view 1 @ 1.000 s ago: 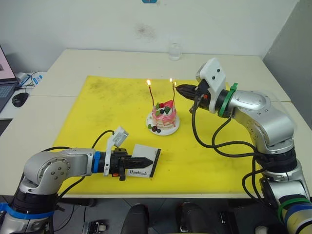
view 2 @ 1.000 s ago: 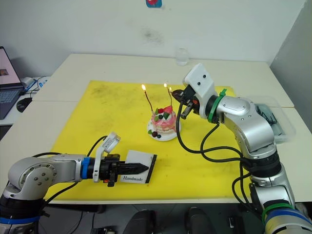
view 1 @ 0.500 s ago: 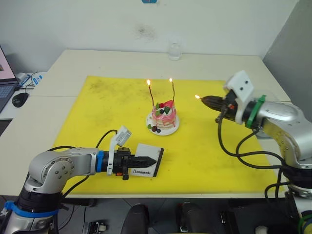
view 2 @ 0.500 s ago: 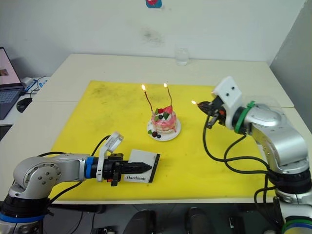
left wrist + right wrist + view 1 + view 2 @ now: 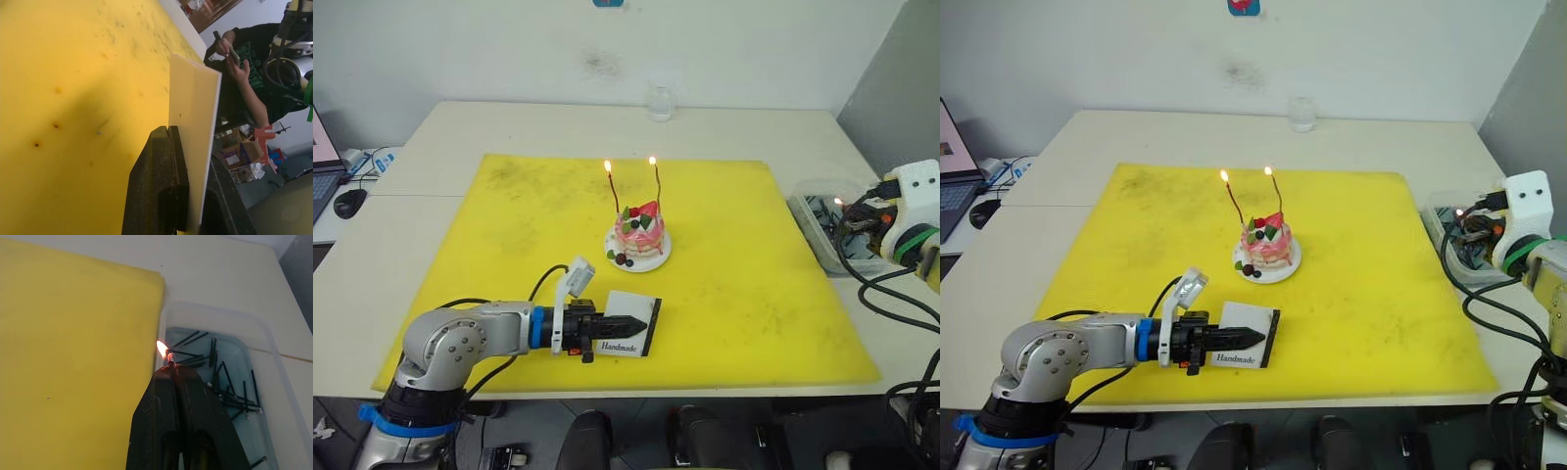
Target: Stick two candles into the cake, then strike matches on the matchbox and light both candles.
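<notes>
The right gripper (image 5: 177,374) has its fingers pressed together on a burning match (image 5: 169,361), whose small flame stands just past the fingertips. In the head views it sits at the far right of the frame, over a clear plastic tray (image 5: 806,208) that rests on the desk (image 5: 509,122) just off the right edge of the yellow mat (image 5: 734,274). The wrist view shows the tray holding a scatter of loose dark matches (image 5: 230,391) below the flame.

The left gripper (image 5: 631,322) is at the lower centre of the frame, lying low over the mat, its fingers clamped on the near end of the matchbox (image 5: 631,336). The white box carries the printed word "Handmade" and a black strip along its far edge. In the left wrist view the box stands on edge between the fingers.

The cake (image 5: 641,235) sits on its white plate (image 5: 656,259) in the middle of the mat, above the matchbox and well apart from it. Both candles (image 5: 614,196) stand upright in the cake, each with a small flame at its tip.

A clear glass (image 5: 657,102) stands at the top centre on the desk beyond the mat.
</notes>
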Robot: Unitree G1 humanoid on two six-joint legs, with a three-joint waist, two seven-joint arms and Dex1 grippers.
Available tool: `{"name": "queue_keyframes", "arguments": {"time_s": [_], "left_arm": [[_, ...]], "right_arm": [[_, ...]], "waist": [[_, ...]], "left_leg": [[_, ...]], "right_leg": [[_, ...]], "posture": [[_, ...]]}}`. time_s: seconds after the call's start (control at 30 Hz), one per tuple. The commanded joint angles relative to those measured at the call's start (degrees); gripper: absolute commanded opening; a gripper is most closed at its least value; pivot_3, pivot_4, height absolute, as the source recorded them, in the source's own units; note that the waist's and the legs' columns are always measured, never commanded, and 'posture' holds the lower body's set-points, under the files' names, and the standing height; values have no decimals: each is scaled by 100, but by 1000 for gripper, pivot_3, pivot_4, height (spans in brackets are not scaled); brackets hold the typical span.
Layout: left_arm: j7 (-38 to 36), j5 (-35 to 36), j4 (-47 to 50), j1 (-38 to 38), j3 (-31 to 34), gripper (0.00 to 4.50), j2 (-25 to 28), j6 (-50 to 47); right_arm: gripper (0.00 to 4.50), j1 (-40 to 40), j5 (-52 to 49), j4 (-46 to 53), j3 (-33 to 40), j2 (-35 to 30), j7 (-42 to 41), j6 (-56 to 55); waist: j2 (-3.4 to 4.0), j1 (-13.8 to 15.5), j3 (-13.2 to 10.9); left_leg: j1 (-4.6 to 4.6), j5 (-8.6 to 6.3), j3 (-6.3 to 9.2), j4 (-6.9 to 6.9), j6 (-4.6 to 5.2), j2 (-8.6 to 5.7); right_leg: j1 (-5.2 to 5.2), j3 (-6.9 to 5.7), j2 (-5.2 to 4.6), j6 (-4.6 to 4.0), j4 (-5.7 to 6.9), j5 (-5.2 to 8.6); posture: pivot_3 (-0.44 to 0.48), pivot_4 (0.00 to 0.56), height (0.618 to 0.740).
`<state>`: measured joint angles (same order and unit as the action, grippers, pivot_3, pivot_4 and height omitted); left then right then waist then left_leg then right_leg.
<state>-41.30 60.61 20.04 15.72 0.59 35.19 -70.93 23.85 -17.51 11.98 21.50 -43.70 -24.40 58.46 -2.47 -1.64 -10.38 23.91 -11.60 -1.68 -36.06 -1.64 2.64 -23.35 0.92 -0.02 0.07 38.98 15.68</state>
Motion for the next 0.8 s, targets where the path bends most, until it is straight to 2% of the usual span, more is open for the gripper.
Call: {"name": "queue_keyframes", "arguments": {"time_s": [0.03, 0.3, 0.33, 0.43, 0.73, 0.8], "left_arm": [[76, 6, 165, 31, -25, 0, -100, 88], [192, -45, 156, 46, -66, 0, -247, 117], [201, -55, 152, 45, -66, 0, -252, 121], [211, -93, 129, 45, -62, 0, -250, 123], [449, -41, -2, 121, 77, 0, -328, -25], [650, 51, -56, 175, 167, 0, -396, -177]], "right_arm": [[51, -4, 244, -355, 52, -51, 158, -581], [51, 59, 637, -1291, -301, 85, 388, -1423], [239, 75, 679, -1393, -301, 127, 445, -1547], [1043, 116, 744, -1546, -300, 222, 554, -1842], [4386, -197, 639, -838, 74, 268, 655, -1964], [4468, -365, 493, -382, 173, 177, 441, -1860]], "waist": [[0, 0, 0], [1, 0, 0], [2, -1, 1], [3, 0, 1], [8, 4, 3], [8, 6, 3]], "left_leg": [[0, 0, 0, 0, 0, 0], [0, 0, -2, 0, 0, -1], [0, 0, -2, -1, 0, -1], [0, 0, -3, 0, 0, -2], [0, 0, -2, 0, 0, -1], [0, 0, -1, -1, 0, 0]], "right_leg": [[0, 0, 0, 0, 0, 0], [1, 3, 8, 2, 0, -1], [1, 3, 9, 2, 0, -1], [1, 4, 9, 2, 0, -1], [1, 4, 10, 3, 1, -1], [2, 3, 10, 3, 0, -1]], "posture": [[0, 150, 740], [0, 150, 740], [0, 150, 740], [0, 150, 740], [0, 150, 740], [0, 150, 740]]}}
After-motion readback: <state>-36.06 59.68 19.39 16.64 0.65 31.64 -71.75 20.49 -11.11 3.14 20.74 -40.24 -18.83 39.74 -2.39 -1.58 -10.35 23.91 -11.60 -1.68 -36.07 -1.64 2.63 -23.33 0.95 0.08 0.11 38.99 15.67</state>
